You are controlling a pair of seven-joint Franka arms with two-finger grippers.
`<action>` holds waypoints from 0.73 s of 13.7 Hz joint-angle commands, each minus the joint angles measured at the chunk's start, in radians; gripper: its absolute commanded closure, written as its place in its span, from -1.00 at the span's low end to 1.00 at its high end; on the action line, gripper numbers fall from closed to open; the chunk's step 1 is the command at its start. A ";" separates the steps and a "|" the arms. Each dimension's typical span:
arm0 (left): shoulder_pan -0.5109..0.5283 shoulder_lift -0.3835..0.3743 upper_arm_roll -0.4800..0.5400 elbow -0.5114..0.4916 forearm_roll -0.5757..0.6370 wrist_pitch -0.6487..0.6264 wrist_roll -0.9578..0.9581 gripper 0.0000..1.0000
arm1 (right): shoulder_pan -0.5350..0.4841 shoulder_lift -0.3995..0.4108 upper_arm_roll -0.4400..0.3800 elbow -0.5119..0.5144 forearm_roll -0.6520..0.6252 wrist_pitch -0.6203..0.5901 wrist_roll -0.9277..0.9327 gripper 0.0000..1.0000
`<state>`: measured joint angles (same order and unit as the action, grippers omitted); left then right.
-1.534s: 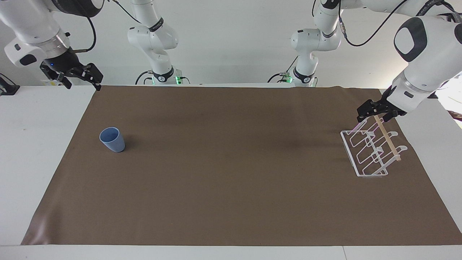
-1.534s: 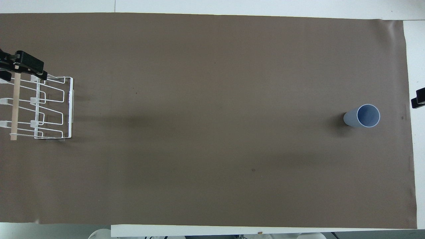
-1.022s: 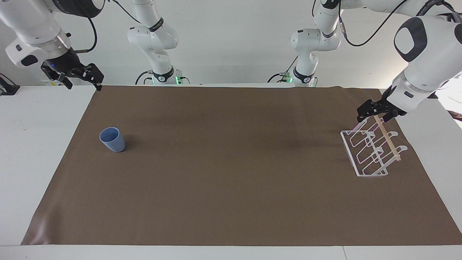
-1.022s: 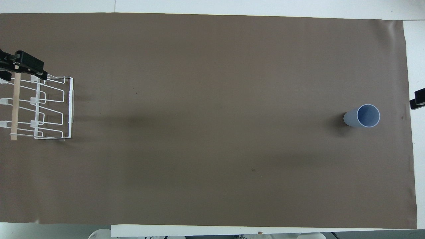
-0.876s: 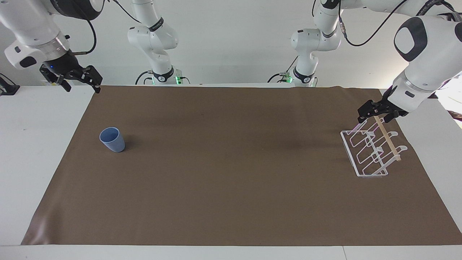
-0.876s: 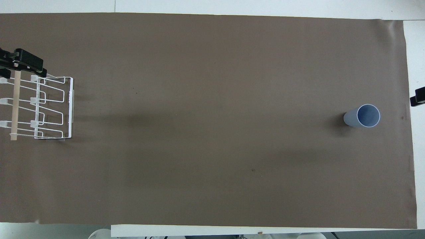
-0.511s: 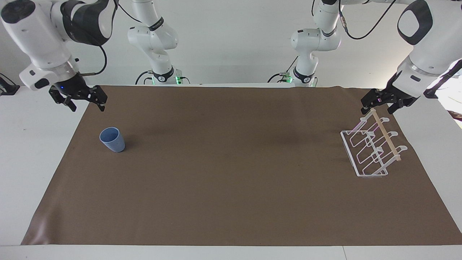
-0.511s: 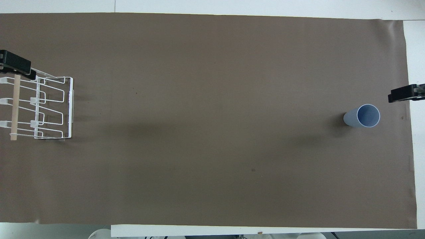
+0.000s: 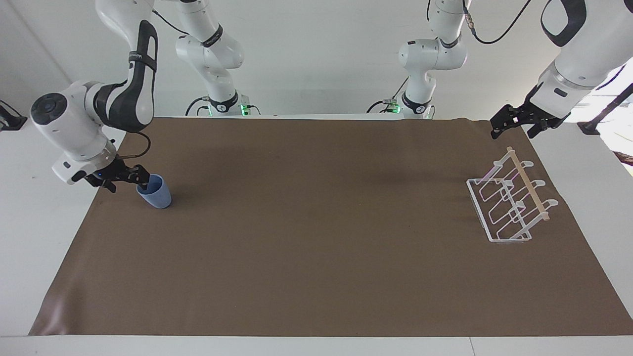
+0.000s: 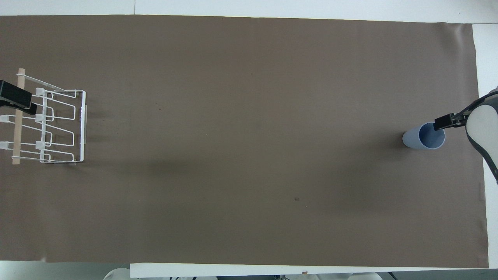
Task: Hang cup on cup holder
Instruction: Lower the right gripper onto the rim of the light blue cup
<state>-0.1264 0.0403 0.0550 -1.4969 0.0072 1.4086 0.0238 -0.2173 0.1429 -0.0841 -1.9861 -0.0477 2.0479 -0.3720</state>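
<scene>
Brown matting (image 9: 316, 227) covers the white table (image 9: 34, 237) nearly edge to edge, leaving bare white strips at both ends. The cup (image 9: 155, 192), light blue and upright with its mouth open, stands on the mat near the right arm's end, close to the mat's edge; nothing shows inside it. That gripper is spread, with one finger above the cup's mouth and the other outside the wall on the side toward the mat's edge. The outer finger is clear of the wall; whether the other finger touches it cannot be told. From the cup toward the left arm's end, the mat lies open across its whole middle. The cup holder (image 9: 509, 200), a white wire rack topped by a wooden rod (image 9: 528, 184), stands well apart from the cup at the left arm's end; its prongs carry nothing. The left gripper (image 9: 517, 122) hangs above the rack with fingers spread, clear of the rod, holding nothing.
</scene>
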 commanded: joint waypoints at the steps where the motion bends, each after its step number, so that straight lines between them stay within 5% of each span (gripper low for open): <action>1: -0.009 -0.101 0.002 -0.129 0.020 0.070 0.002 -1.00 | -0.001 -0.029 0.009 -0.066 0.035 0.029 -0.037 -0.85; 5: 0.007 -0.131 0.005 -0.169 0.022 0.121 -0.004 -1.00 | -0.007 -0.035 0.009 -0.112 0.037 0.061 -0.099 -0.85; 6: 0.011 -0.132 0.005 -0.171 0.022 0.107 -0.005 -1.00 | -0.010 -0.037 0.009 -0.131 0.037 0.090 -0.103 -0.71; 10: 0.010 -0.132 0.003 -0.171 0.022 0.105 -0.005 -1.00 | -0.010 -0.037 0.009 -0.138 0.035 0.098 -0.128 0.54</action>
<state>-0.1197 -0.0666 0.0623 -1.6319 0.0117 1.4939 0.0237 -0.2159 0.1367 -0.0790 -2.0928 -0.0257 2.1327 -0.4663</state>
